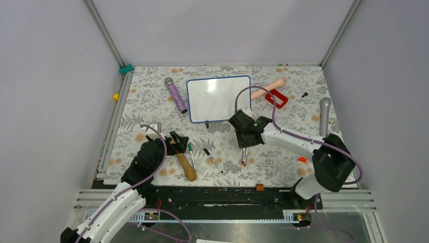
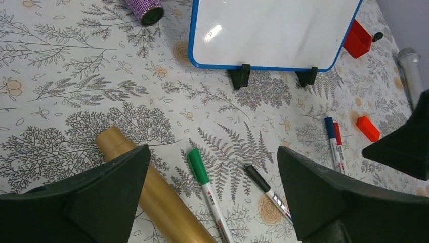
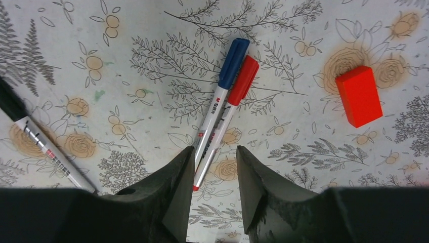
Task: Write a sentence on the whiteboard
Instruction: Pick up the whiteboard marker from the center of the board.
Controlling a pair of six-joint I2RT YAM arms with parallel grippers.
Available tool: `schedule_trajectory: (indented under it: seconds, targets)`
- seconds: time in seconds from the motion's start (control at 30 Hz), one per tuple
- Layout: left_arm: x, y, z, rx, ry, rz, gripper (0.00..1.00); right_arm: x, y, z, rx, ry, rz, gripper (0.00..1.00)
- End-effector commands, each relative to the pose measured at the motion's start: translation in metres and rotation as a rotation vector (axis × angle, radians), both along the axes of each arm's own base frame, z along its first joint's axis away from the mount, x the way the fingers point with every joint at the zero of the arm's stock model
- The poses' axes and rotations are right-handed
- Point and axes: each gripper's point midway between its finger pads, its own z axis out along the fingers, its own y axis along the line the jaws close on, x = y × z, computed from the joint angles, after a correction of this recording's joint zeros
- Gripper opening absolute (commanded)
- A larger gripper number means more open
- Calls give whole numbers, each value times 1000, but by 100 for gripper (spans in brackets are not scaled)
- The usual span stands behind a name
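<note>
The whiteboard [image 1: 218, 98] stands on its black feet at the far middle of the table. A red box [image 2: 356, 39] lies just right of it, its contents unclear. The right gripper [image 3: 213, 157] hovers over the blue marker [image 3: 230, 66] and red marker [image 3: 242, 81]; it is not pinching them. The left gripper [image 2: 212, 157] hangs spread wide over a green marker [image 2: 202, 174].

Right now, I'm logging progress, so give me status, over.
Left gripper open. Right gripper closing, hovering over blue marker and red marker lying side by side. Whiteboard blank, no sentence yet.
</note>
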Motion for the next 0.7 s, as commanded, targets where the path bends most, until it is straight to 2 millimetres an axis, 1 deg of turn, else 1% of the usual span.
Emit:
schedule_trajectory:
  seconds: [0.0, 0.2, 0.4, 0.57, 0.67]
  targets:
    - [4, -8, 22, -27, -56, -29, 99, 3, 11, -11, -12, 47, -6, 42]
    - [4, -8, 21, -26, -54, -30, 99, 4, 15, -29, -13, 64, -15, 41]
    - [4, -9, 21, -29, -50, -33, 99, 2, 18, -61, -56, 133, -11, 40]
    - [5, -9, 21, -25, -46, -33, 99, 1, 18, -66, -22, 143, -25, 37]
    - [5, -9, 21, -25, -46, -31, 99, 2, 18, -65, -24, 141, -23, 27]
